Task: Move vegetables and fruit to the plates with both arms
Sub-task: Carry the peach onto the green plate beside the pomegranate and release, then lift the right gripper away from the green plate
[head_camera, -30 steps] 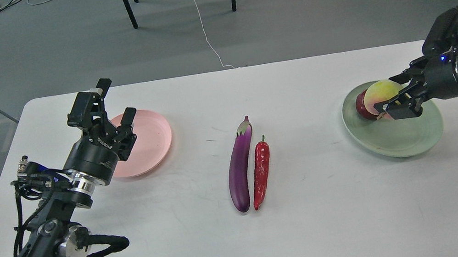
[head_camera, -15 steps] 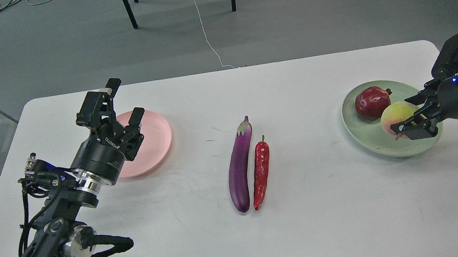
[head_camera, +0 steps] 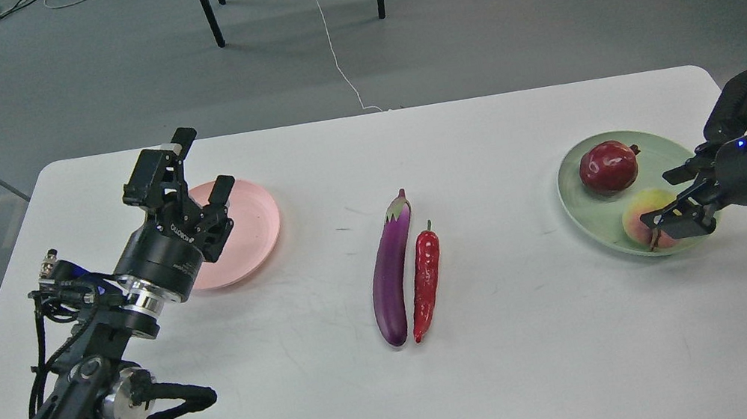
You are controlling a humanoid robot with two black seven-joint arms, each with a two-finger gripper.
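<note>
Right gripper (head_camera: 675,197) sits spread around the peach (head_camera: 645,225) on the green plate (head_camera: 591,218) near the table's right edge; left gripper (head_camera: 203,166) hangs released.

Table centre: eggplant (head_camera: 393,272) and chili pepper (head_camera: 427,283) side by side. Right edge: green plate (head_camera: 587,215) holds pomegranate (head_camera: 608,166), peach (head_camera: 643,216); right gripper (head_camera: 675,199) spread beside peach. Left: pink plate (head_camera: 254,223) behind spread left gripper (head_camera: 199,164).

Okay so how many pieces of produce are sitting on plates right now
2. The round dark-red pomegranate and the yellow-pink peach both lie on the pale green round plate. The pale pink plate looks bare, though the left gripper hides part of it.
</note>
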